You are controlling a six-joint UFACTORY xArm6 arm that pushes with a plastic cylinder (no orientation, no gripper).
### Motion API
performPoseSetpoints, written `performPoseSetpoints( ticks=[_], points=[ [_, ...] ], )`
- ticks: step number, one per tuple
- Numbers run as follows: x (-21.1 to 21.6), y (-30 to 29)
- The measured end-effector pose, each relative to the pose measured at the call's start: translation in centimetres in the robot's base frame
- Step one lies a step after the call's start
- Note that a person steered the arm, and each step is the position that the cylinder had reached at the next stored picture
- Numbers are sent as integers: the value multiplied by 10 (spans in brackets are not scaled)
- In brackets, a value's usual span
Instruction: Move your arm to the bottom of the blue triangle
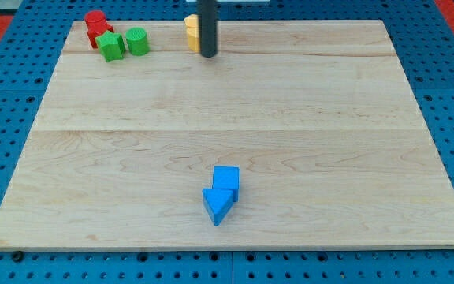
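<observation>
Dark rod, no jaws to open or hold anything; my tip (pixel 209 54) rests near the view's top, just beside a yellow block (pixel 191 32); the blue triangle (pixel 217 205) lies well apart near the wooden surface's (pixel 329 142) bottom, apex pointing straight down, touching a blue cube (pixel 226 179); red (pixel 96 26) and green blocks (pixel 124 42) cluster top-left.

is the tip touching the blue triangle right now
No, my tip is at the view's top beside the yellow block, far from the blue triangle.
</observation>
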State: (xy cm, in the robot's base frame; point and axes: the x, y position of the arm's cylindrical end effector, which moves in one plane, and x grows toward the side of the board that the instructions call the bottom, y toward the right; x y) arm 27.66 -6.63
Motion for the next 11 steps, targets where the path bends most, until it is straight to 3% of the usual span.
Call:
performPoseSetpoints(
  ticks=[2,6,8,10,11],
  points=[
    [-69,-63],
    [-59,-25],
    [112,-2],
    [157,167],
    [255,189]
  ],
)
